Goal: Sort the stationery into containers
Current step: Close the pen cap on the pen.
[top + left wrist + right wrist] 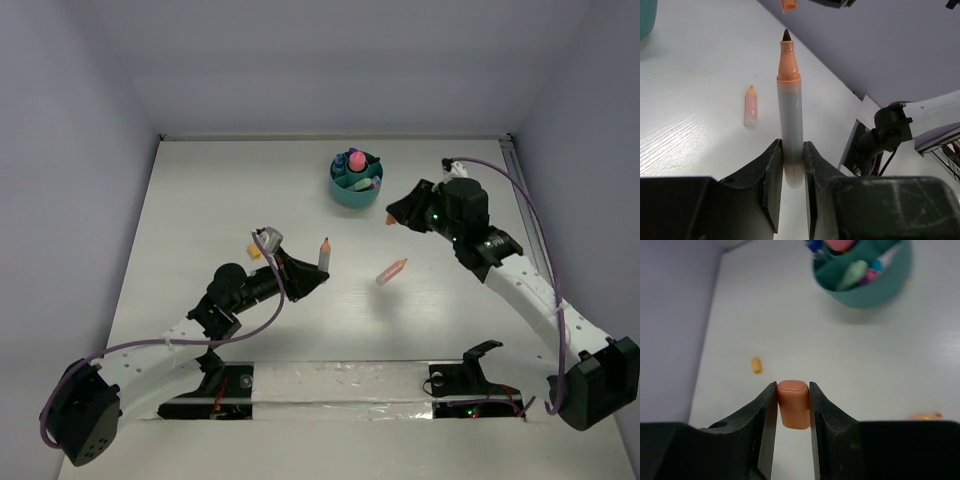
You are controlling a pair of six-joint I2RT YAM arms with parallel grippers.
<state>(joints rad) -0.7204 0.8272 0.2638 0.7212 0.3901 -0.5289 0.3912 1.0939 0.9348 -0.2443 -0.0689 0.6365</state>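
My left gripper (312,275) (792,167) is shut on an uncapped grey marker with an orange tip (323,255) (790,115), held above the table's middle. My right gripper (400,215) (792,405) is shut on a small orange cap (392,218) (793,404), held right of the teal organiser (355,190) (865,292). The organiser stands at the back centre and holds several pens. A pink-orange highlighter (391,271) (750,106) lies on the table between the arms. A small yellow-orange cap (255,251) (756,365) lies left of the left gripper.
White walls enclose the white table (200,220) on three sides. The arm bases (340,385) and taped strip run along the near edge. A purple cable (530,210) loops over the right arm.
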